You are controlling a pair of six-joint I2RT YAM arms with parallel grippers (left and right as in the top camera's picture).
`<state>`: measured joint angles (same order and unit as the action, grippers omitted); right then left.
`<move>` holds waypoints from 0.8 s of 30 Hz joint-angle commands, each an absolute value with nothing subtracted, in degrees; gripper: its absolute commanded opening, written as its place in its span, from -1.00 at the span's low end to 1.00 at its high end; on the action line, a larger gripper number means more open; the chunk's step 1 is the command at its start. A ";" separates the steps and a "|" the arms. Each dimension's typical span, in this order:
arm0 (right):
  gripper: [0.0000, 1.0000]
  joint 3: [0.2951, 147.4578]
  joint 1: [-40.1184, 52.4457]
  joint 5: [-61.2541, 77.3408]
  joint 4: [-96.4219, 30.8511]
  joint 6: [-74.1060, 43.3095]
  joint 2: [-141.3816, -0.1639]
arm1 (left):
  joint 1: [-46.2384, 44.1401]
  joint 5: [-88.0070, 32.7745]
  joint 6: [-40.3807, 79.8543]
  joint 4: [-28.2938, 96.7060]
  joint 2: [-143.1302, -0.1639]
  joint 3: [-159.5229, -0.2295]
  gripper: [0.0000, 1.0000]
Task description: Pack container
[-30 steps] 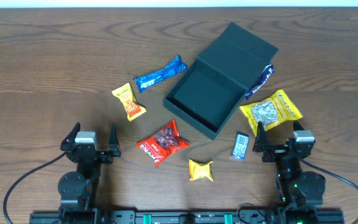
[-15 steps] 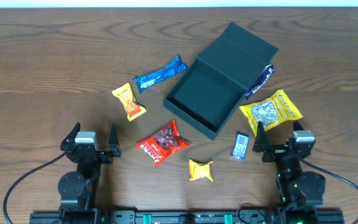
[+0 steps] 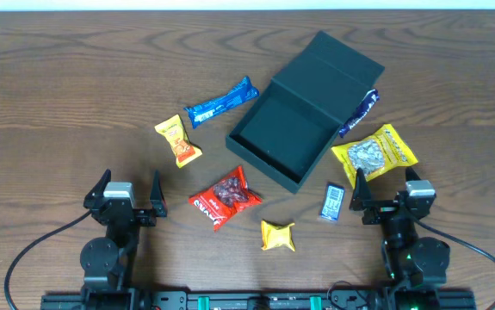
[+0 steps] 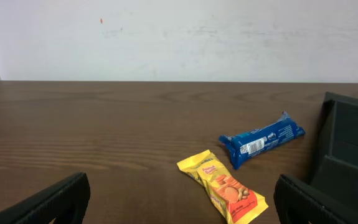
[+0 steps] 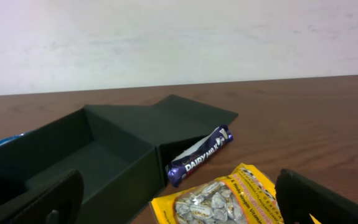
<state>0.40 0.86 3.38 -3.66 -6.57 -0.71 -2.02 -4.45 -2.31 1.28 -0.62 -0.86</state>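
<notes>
Left gripper (image 3: 129, 191) and right gripper (image 3: 384, 194) sat at near side, fingers spread, gripping nothing; container (image 3: 283, 129) lay open, lid flapped back; snack packets (image 3: 225, 197) loose around it.

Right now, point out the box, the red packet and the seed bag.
box (image 3: 281, 131), overhead view, on its bare floor.
red packet (image 3: 224, 197), overhead view, on its middle.
seed bag (image 3: 374, 155), overhead view, on its middle.

From overhead: straight down from high above, taking in the brown wooden table (image 3: 58, 69). From each wrist: low, close over the tabletop, facing the far white wall (image 4: 179, 37). Shared by all three: the dark teal-green square cardboard box (image 3: 303, 108).
</notes>
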 commanded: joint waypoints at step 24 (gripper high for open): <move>0.98 0.32 0.43 2.24 -3.97 -6.48 -0.32 | -1.89 -4.91 -1.69 4.01 -0.58 -0.25 0.90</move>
